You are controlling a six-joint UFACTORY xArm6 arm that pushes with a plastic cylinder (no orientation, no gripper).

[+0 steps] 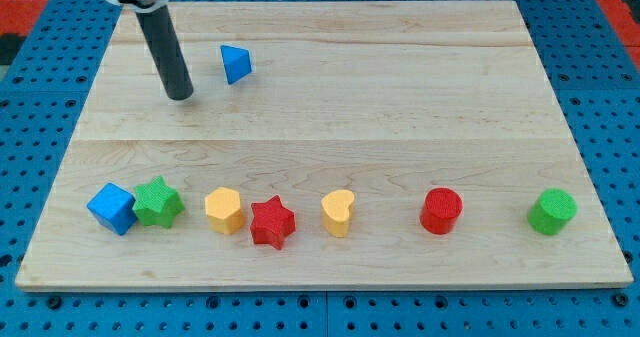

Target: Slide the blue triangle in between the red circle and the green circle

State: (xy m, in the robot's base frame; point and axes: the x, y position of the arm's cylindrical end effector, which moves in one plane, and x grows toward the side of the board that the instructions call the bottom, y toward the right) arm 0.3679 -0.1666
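Progress on the task looks very small, as I judge it: the blue triangle (236, 64) lies near the view's top left of the counter (400, 87), well apart from the red circle (441, 211) and the green circle (552, 212), which both stand in the row near the view's bottom right. The gap between these two circles is free, so the place for the triangle waits, but the whole long diagonal slide is not yet done. My tip (180, 95) rests on the counter just to the view's left of the blue triangle and a little lower, near it but not touching. The arm has no hand, only the rod, so nothing opens, closes or grips here. The counter is pale wood with fine grain and faint seams between the boards, and it looks smooth. The blocks look like painted wood or matte plastic with soft edges. In the bottom row, from the view's left, stand a blue cube (112, 208), a green star (158, 202), a yellow block (224, 210) of roughly hexagonal shape, a red star (272, 222) and a yellow heart (339, 213). The rod is dark, round and slightly shiny.
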